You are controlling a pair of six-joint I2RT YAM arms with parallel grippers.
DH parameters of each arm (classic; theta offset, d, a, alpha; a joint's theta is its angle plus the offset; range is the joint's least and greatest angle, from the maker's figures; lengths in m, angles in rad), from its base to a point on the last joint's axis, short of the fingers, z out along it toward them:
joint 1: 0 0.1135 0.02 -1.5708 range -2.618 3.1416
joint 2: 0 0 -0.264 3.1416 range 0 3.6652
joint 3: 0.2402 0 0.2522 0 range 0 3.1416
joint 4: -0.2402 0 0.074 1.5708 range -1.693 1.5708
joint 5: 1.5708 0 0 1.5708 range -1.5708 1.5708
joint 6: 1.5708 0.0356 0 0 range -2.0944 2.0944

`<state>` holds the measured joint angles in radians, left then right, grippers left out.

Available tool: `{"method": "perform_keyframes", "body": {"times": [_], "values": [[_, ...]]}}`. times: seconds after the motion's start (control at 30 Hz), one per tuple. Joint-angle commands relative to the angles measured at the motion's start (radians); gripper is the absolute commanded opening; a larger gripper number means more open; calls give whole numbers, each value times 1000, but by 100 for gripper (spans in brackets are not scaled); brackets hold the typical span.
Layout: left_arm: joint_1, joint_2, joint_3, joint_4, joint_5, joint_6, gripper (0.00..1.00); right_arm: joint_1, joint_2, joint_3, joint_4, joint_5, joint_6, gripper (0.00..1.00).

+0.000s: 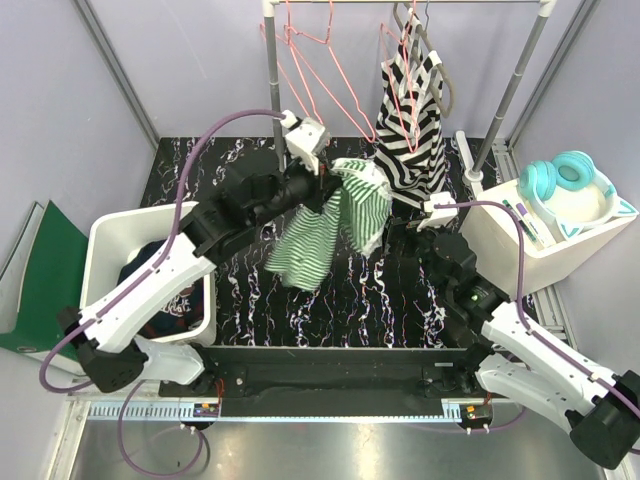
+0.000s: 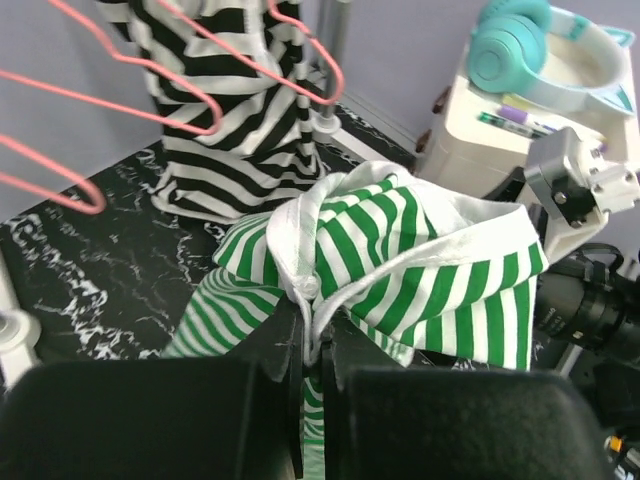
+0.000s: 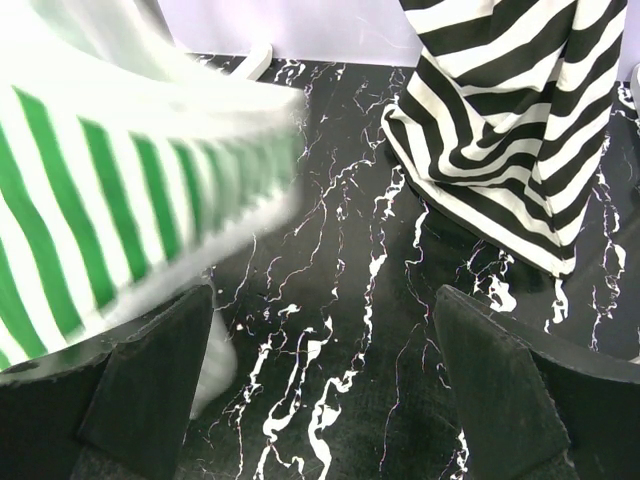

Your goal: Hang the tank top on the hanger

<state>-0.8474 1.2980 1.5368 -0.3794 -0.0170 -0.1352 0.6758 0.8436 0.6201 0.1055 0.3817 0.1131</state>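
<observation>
Rack, left span: salmon-pink hangers (image 2: pixel 337 80) cluster just beside the left upright (image 1: pixel 272 90); their wires overlap.
Rack, middle: black-and-white striped garment (image 1: pixel 412 130) hangs low over the mat (image 1: pixel 260 290), closing the side right of the hangers.
Centre: tank top (image 1: pixel 340 215), pinched in the left gripper (image 2: pixel 313 335), hangs between the two arms.
Right gripper (image 3: pixel 320 380): jaws wide apart; bare mat ahead, between tank top and striped garment.
Flanks: white bin (image 1: pixel 100 235) at left, white box (image 1: pixel 530 270) at right.

One tank top (image 1: pixel 335 215): green-and-white stripes, white trim; bunched, hanging above the surface (image 1: pixel 250 300), trim pinched in the left claw (image 2: pixel 315 325). One hanger (image 2: pixel 338 78): salmon-pink wire, hung up behind, among others alike.
</observation>
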Motion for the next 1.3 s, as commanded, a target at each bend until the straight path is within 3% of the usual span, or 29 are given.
{"method": "perform_keyframes", "body": {"times": [0.0, 0.13, 0.27, 0.4, 0.47, 0.5, 0.6, 0.73, 0.83, 0.93, 1.07, 1.27], "values": [[-7, 4, 20, 79, 127, 48, 0, -4, -34, 40, 7, 34, -3, 100], [-7, -74, -166, 99, -38, 77, 0, -4, -40, 33, 6, 66, -7, 100], [-7, -130, -431, 90, -292, 57, 0, -4, -25, 32, 5, 72, -12, 100], [-10, -137, -581, 33, -341, 13, 3, -4, 6, 46, 7, 48, 2, 100], [-18, -111, -644, 30, -243, -13, 34, -4, 31, 56, 3, 28, 13, 100], [-42, -103, -664, 34, -223, -20, 61, -4, 47, 61, 2, 22, 17, 100], [-90, -78, -730, 45, -230, -62, 78, -4, 83, 72, -1, -7, 34, 100], [-91, -162, -842, 105, -279, -193, 92, -4, 159, 76, 23, -84, 120, 100], [-88, -247, -894, 169, -323, -242, 98, -4, 265, 95, 57, -189, 187, 100], [-24, -290, -922, 195, -348, -312, 98, -4, 379, 121, 91, -265, 226, 100], [148, -315, -994, 275, -192, -430, 93, -2, 492, 136, 157, -287, 249, 99], [191, -329, -1054, 304, -175, -494, 88, -4, 652, 199, 192, -270, 261, 98]]}}
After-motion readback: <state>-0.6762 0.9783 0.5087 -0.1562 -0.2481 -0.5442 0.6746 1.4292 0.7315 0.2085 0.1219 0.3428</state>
